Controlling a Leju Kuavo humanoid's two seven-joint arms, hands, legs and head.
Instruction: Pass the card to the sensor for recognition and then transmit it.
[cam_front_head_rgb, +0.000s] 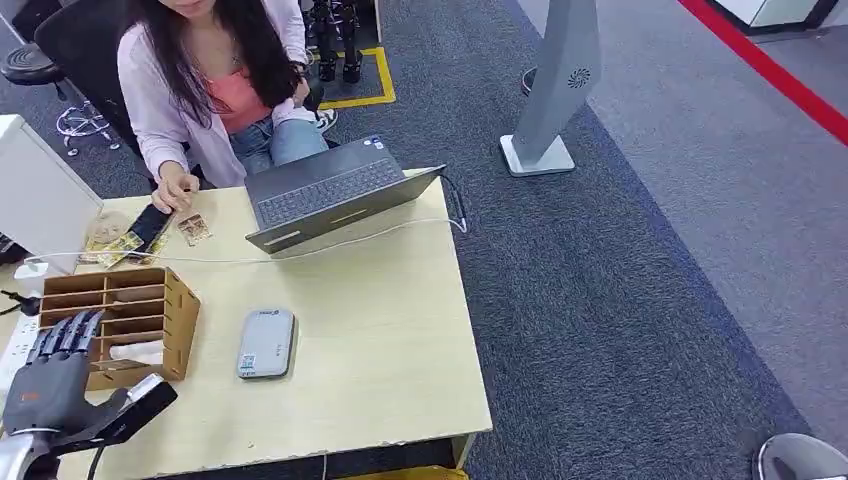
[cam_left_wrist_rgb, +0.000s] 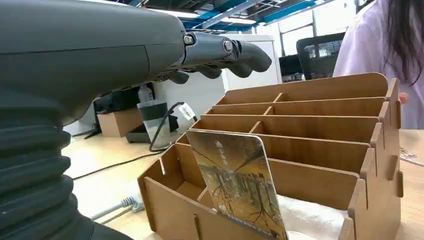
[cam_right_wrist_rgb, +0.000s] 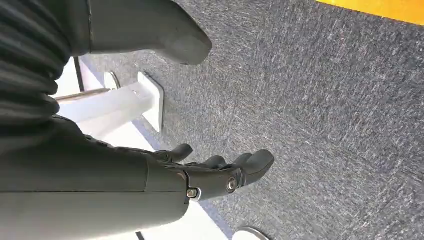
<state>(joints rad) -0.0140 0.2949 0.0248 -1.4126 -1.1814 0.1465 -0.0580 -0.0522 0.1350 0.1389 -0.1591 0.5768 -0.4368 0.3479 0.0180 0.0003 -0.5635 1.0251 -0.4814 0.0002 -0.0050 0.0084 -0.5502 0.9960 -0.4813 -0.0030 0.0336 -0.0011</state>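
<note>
A wooden slotted card rack (cam_front_head_rgb: 130, 318) stands on the table's left side. In the left wrist view a card (cam_left_wrist_rgb: 239, 185) with a yellow-brown picture leans upright in the nearest slot of the rack (cam_left_wrist_rgb: 320, 150). My left hand (cam_front_head_rgb: 55, 375) hovers just in front of the rack, fingers stretched out and apart, holding nothing; its fingers (cam_left_wrist_rgb: 220, 52) reach above the rack. A grey flat sensor (cam_front_head_rgb: 265, 343) lies on the table to the rack's right. My right hand (cam_right_wrist_rgb: 210, 172) hangs over the carpet, fingers loosely extended and empty.
An open laptop (cam_front_head_rgb: 335, 195) sits at the table's far side with a white cable (cam_front_head_rgb: 330, 240) across the top. A person (cam_front_head_rgb: 215, 80) sits behind the table, a hand by a phone (cam_front_head_rgb: 150, 225) and loose cards. A white box (cam_front_head_rgb: 40, 195) stands at the left.
</note>
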